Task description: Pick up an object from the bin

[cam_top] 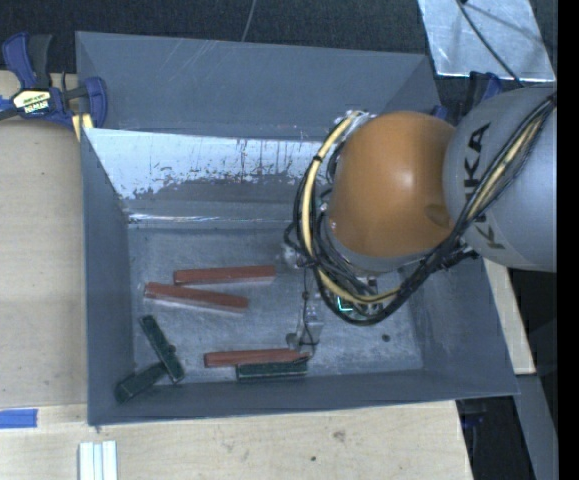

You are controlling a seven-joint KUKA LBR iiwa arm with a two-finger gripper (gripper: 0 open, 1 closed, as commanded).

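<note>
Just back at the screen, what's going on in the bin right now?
The arm is down in the bin, its gripper at the right end of a brown stick beside a dark stick by the near wall. Whether it holds anything I cannot tell. Two more brown sticks lie further left, two dark pieces in the near left corner.

Letters "KA" on the grey arm
</note>
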